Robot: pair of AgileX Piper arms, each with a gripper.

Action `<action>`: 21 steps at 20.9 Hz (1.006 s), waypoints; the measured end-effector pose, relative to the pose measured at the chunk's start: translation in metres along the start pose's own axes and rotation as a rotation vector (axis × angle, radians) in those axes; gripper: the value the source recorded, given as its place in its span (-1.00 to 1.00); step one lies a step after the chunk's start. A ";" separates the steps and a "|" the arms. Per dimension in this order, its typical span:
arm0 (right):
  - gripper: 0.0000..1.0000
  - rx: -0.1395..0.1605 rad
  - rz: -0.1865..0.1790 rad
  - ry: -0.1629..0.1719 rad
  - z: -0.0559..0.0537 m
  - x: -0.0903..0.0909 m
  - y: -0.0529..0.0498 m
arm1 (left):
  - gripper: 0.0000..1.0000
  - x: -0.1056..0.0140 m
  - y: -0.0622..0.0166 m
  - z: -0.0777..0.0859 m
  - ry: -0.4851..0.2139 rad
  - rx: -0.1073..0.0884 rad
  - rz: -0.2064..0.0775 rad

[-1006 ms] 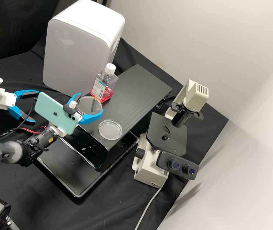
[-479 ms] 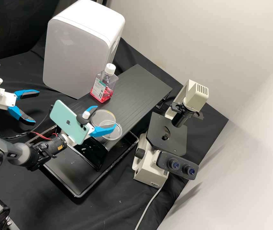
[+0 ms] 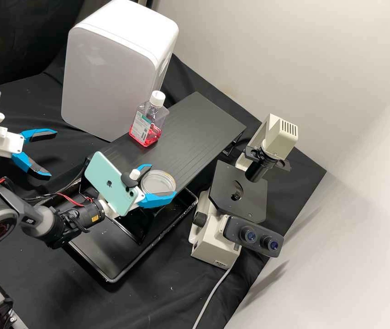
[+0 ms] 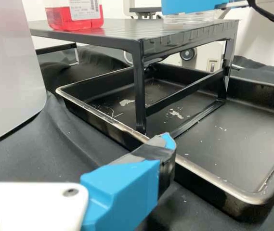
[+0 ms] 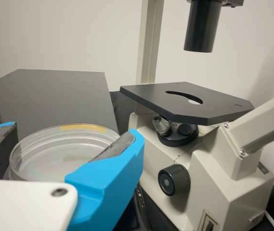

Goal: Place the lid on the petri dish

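Item: clear lid (image 5: 59,149), clamped by its rim in your right gripper (image 3: 160,182). It is level over the petri dish (image 4: 194,19) at the near corner of the raised black rack (image 3: 195,132), likely so it seats squarely.

Your left gripper (image 3: 52,153): fingers spread, empty, well apart, leaving room.

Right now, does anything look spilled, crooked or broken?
Only white smears in the black tray under the rack, like dried residue. The flask stands upright; the lid is held level in the right gripper.
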 end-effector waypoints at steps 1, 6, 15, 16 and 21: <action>-1.00 0.000 0.000 0.000 0.000 0.000 0.000 | 1.00 0.000 0.0000 0.000 0.000 0.000 0.000; -1.00 0.001 -0.003 -0.003 0.001 0.003 -0.001 | 1.00 0.000 0.0000 0.000 0.000 0.000 0.000; -1.00 0.040 -0.046 0.006 -0.003 0.012 -0.011 | 1.00 0.000 0.0000 0.000 0.000 0.000 0.000; -1.00 0.048 -0.053 0.003 -0.002 0.012 -0.012 | 1.00 0.000 0.0000 0.000 0.000 0.000 0.000; 1.00 0.058 -0.062 0.001 -0.003 0.014 -0.013 | 1.00 0.000 0.0000 0.000 0.000 0.000 0.000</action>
